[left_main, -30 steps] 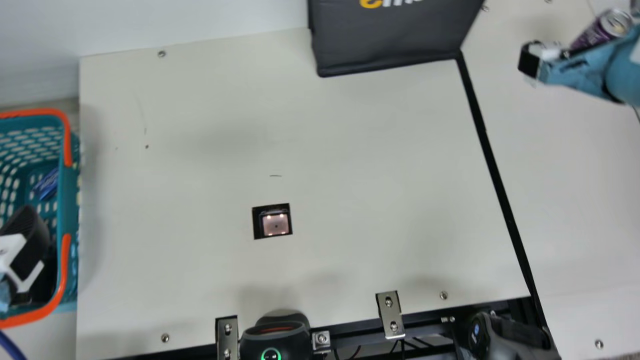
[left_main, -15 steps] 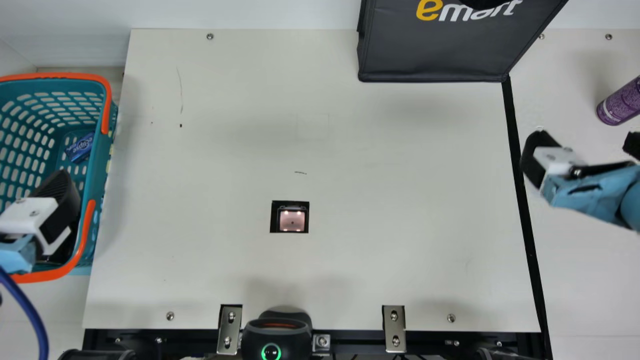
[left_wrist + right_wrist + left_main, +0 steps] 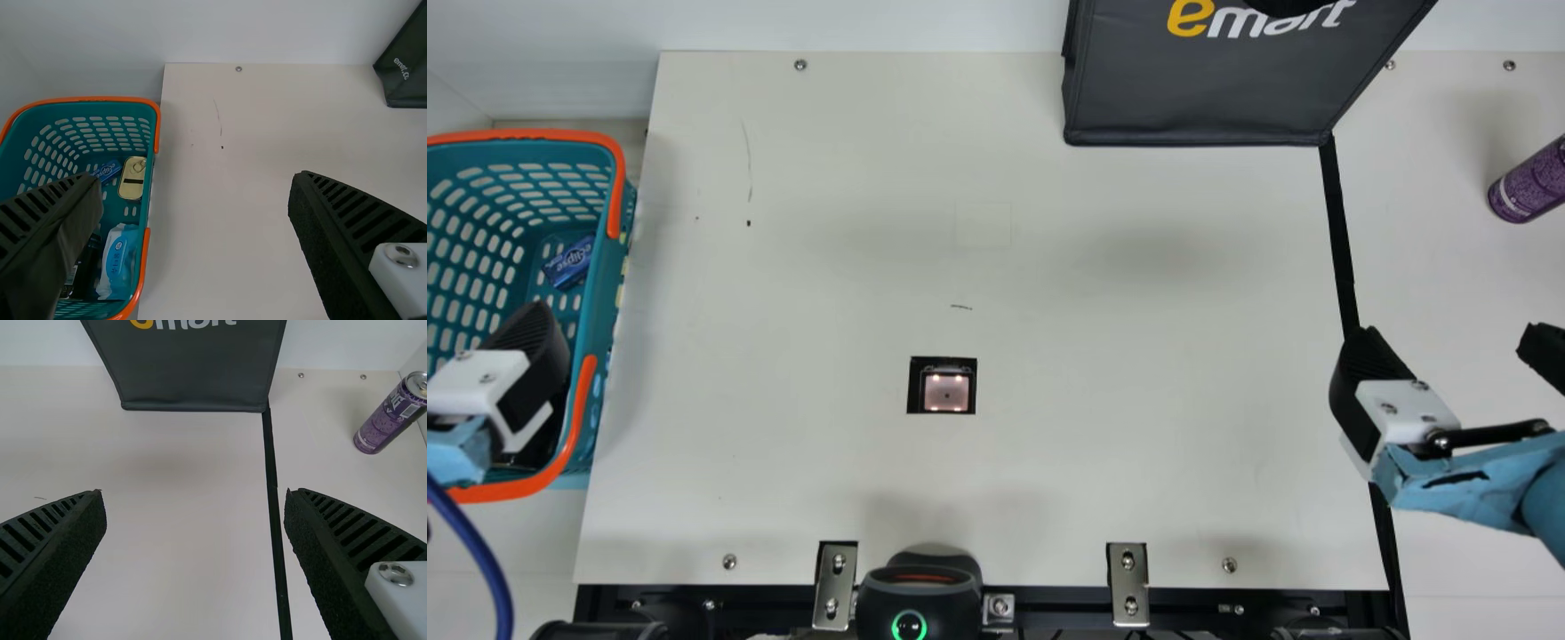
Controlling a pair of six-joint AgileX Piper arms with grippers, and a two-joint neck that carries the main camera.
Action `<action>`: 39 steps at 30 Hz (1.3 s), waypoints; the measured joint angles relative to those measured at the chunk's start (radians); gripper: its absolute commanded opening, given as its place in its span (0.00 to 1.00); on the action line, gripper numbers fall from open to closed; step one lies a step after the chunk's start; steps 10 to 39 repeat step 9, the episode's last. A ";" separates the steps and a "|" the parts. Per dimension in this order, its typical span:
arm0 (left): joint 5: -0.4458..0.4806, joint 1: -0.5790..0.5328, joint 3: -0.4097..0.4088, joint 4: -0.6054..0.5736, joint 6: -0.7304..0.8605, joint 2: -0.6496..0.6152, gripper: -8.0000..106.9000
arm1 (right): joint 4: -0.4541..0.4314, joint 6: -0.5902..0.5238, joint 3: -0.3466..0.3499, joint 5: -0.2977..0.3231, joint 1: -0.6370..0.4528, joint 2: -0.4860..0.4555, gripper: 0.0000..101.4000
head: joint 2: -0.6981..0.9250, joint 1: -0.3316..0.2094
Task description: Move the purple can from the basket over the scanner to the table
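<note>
Cream counter (image 3: 1138,480) is spanning most of my view. Dark bag (image 3: 1209,98) is sitting at its far side, teal basket (image 3: 607,293) beside its left edge. Left gripper (image 3: 525,356) is hovering at the basket, right gripper (image 3: 1449,342) over the counter's right side; both are keeping fingers wide apart, gripping nothing. Purple can (image 3: 1529,182) is standing right of the black strip (image 3: 1341,240). Scanner window (image 3: 946,391) is glowing mid-counter.
</note>
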 measured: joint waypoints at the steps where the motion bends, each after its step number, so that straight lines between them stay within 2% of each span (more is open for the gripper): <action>1: 0.000 0.000 0.000 0.000 0.000 0.000 0.85 | 0.000 0.000 0.000 0.001 0.000 -0.001 0.94 | 0.000 0.000; 39: 0.000 0.000 0.000 0.000 0.000 0.000 0.85 | 0.000 0.000 0.000 0.001 0.000 -0.002 0.94 | 0.000 0.000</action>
